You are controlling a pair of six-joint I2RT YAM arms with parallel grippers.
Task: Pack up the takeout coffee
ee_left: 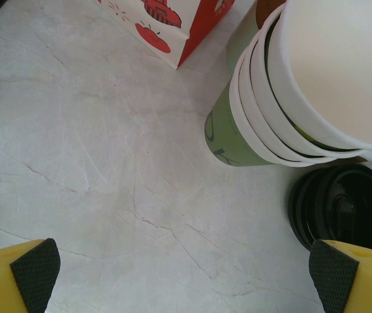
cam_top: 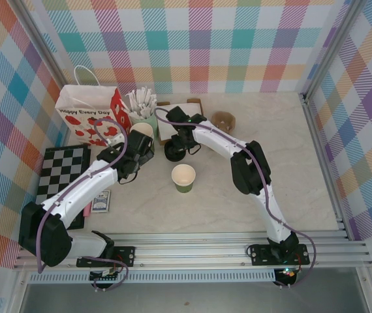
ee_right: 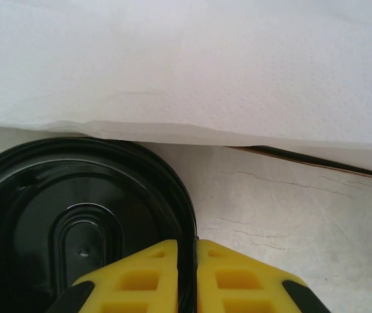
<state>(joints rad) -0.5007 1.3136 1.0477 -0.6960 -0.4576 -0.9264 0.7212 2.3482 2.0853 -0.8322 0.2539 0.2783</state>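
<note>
lid (ee_right: 75,222), lower left of right wrist view, looked thin, light, slick & bendy; right gripper (ee_right: 196,277) jaws were clenched on its rim, prob the best spot. green cup (cam_top: 183,177) stood lidless mid-frame in top view, light paper, easy to crush. left gripper (ee_left: 185,268) jaws were wide apart, holding nothing; couldn't tell if one lid or several were pinched.

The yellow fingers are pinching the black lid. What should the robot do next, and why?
Probably lift the black lid a little. The right gripper is pinched on its rim, but the lid sits on a stack of lids beside white paper. The green cup stands open and lidless toward the table's middle, so the lid likely has to rise clear before going there.
</note>
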